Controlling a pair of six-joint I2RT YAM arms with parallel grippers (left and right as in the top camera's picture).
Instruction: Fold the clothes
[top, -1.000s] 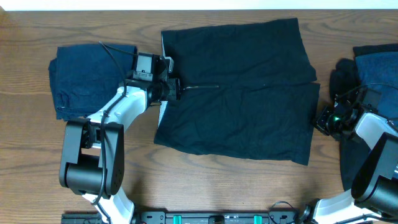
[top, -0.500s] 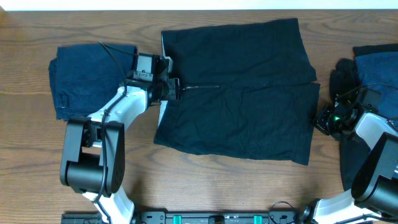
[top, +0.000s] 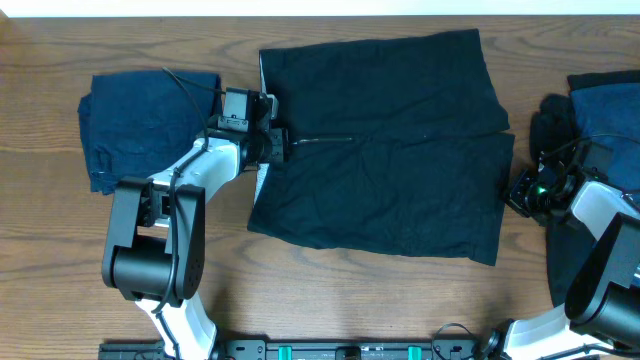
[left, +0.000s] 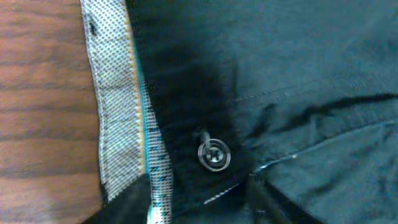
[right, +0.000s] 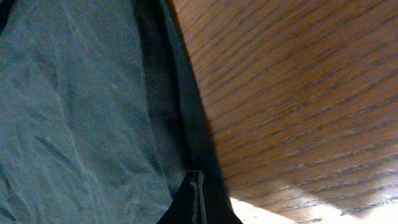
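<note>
**Left gripper at the waistband, right gripper closed at the opposite side of the spread shorts**

The left gripper is low over the left end of the wide black shorts-like cloth garment. Its jaws are half open and do not pinch the cloth yet. Its camera looks down at the pale grey dotted waistband strip and the round metal button, probably to take hold of this firm edge. The right gripper is clenched at the garment's right end; whether any cloth is pinched there is not visible. The garment lies flat in the middle of the brown wooden table, toward the far edge, so both ends can be lifted. A folded navy blue cloth garment lies near the left edge, and a pile of blue and black cloth lies at the right edge.
</note>
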